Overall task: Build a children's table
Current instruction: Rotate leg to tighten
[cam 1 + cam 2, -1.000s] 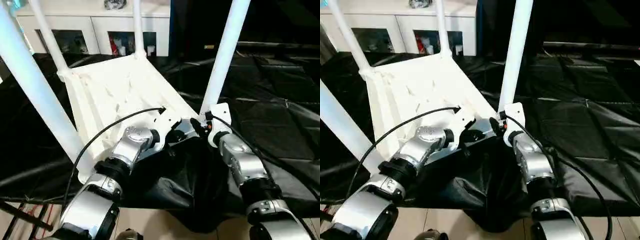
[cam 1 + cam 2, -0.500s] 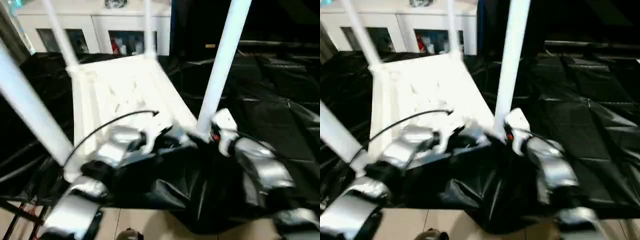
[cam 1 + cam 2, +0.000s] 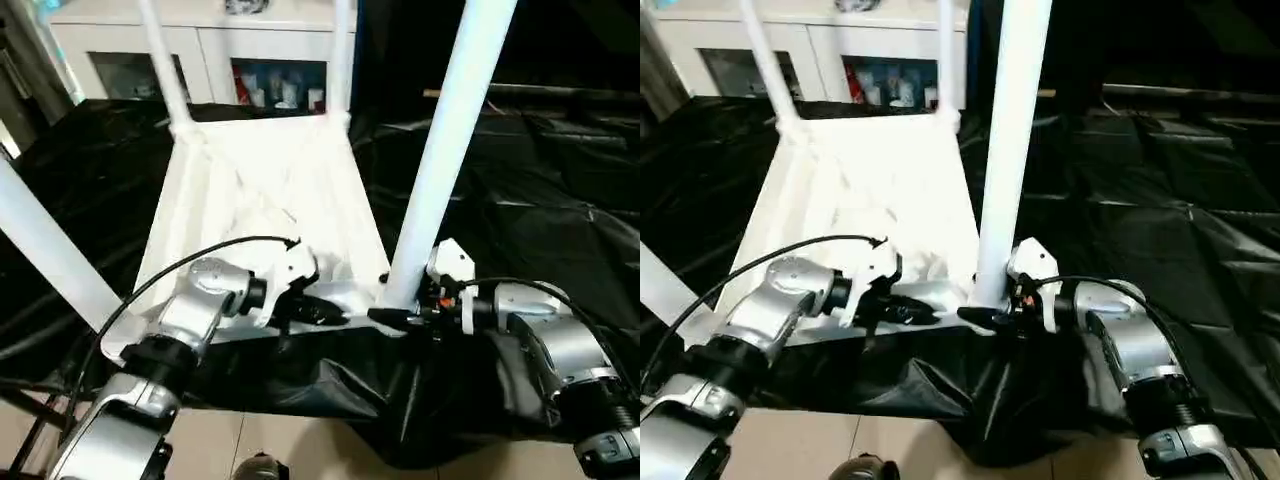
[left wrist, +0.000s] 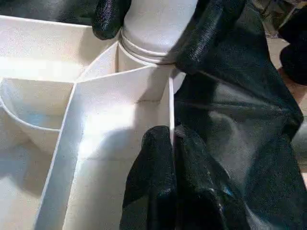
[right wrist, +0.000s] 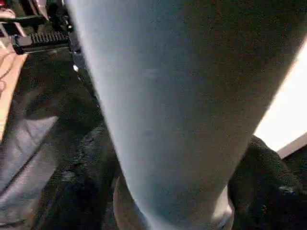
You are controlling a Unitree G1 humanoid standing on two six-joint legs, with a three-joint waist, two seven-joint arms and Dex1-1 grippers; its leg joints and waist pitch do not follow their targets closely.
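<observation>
Both my grippers meet at the upturned tabletop's (image 3: 265,185) near rim. My left gripper (image 4: 171,143) is pinched tight on that rim wall. At its two o'clock my right gripper (image 3: 400,316), nearer the socket, straddles the nearest leg's (image 3: 450,140) base, fingers (image 4: 204,33) spread around it. Its long axis rises upright; farther legs stand behind.
</observation>
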